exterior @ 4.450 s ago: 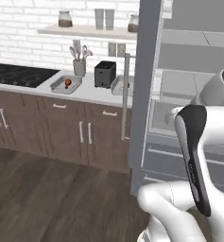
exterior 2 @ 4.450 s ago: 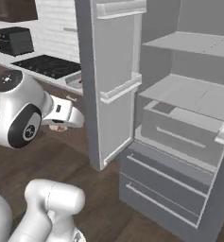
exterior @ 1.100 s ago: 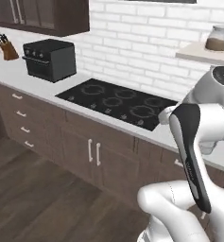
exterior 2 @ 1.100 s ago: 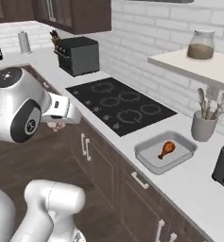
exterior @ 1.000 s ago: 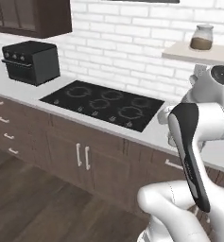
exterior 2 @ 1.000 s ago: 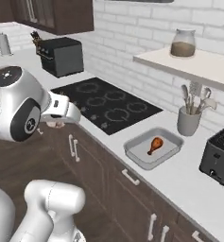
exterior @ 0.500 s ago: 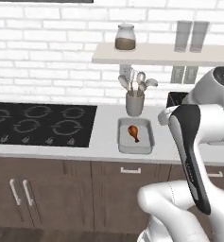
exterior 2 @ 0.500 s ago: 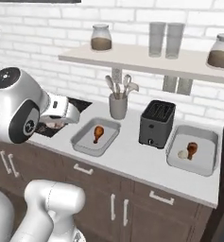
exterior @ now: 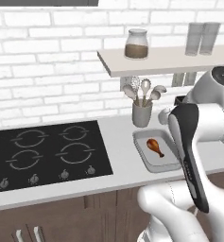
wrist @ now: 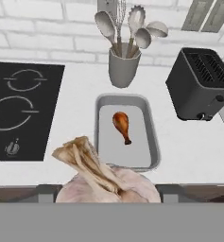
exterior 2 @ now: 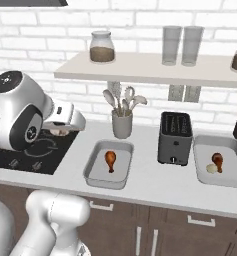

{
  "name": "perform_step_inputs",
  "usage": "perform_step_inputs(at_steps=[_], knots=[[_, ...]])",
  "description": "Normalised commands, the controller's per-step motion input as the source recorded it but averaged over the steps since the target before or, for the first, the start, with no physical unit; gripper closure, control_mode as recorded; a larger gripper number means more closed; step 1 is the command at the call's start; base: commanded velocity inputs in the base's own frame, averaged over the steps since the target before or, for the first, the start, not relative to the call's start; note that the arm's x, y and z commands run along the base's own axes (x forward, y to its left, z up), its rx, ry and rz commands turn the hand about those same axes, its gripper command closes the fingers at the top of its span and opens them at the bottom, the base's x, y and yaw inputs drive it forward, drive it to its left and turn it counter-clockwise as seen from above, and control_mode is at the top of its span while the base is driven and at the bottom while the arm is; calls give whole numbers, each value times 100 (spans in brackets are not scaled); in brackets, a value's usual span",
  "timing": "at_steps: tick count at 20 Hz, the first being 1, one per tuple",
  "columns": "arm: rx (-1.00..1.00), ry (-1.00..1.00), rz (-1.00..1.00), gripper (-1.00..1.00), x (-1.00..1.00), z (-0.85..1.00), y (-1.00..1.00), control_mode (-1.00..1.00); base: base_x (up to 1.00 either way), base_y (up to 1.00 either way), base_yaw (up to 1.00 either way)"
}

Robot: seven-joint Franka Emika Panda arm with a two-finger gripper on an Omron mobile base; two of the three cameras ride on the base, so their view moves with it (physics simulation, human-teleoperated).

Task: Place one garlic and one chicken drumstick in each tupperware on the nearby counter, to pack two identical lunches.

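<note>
Two tupperware trays are set on the light-grey bench [exterior 2: 150, 187], one on each side of a black toaster [exterior 2: 174, 137]. The right-hand tupperware [exterior 2: 231, 181] is seen to hold both a chicken drumstick [exterior 2: 218, 161] and a garlic bulb [exterior 2: 211, 169], lying just beside each other, so that lunch can be judged as packed. The left-hand tupperware [exterior 2: 97, 180], just in front of a grey utensil holder [exterior 2: 122, 126], holds one drumstick [exterior 2: 110, 159] only; its garlic is still missing.

In the hand view a second garlic bulb [wrist: 108, 185], with its dry pale stalk pointing up and to the left, is seen right at the bottom of the picture, where the fingers rise. The fingers themselves are seen as grey blocks on both sides of it; the bulb is judged to be held between fingers standing fairly wide apart around it. The half-filled tray [wrist: 153, 146] with its drumstick [wrist: 122, 124] lies just ahead of the bulb in that view, beside the black hob [wrist: 23, 113].

In the right base view the hand is seen over the hob's near edge, well to the left of the tray. What is left is taken to be one step: the bulb is to be carried over the left-hand tray and released beside the drumstick
</note>
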Motion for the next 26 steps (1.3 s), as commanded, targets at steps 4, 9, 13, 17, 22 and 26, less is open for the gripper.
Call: perform_step_inputs(at_steps=[4, 9, 13, 17, 22, 26], knots=[[-1, 9, -20, 100, -10, -51, -54, -100, 0, 0, 0], [0, 10, -5, 100, 8, -80, -49, -100, 0, 0, 0], [0, 5, 0, 100, 53, -100, 7, -100, 0, 0, 0], [0, 12, 0, 100, 72, -73, 21, -100, 0, 0, 0], [7, 16, 4, 100, 63, -37, 0, -100, 0, 0, 0], [8, 13, 9, 100, 73, -45, 0, -100, 0, 0, 0]])
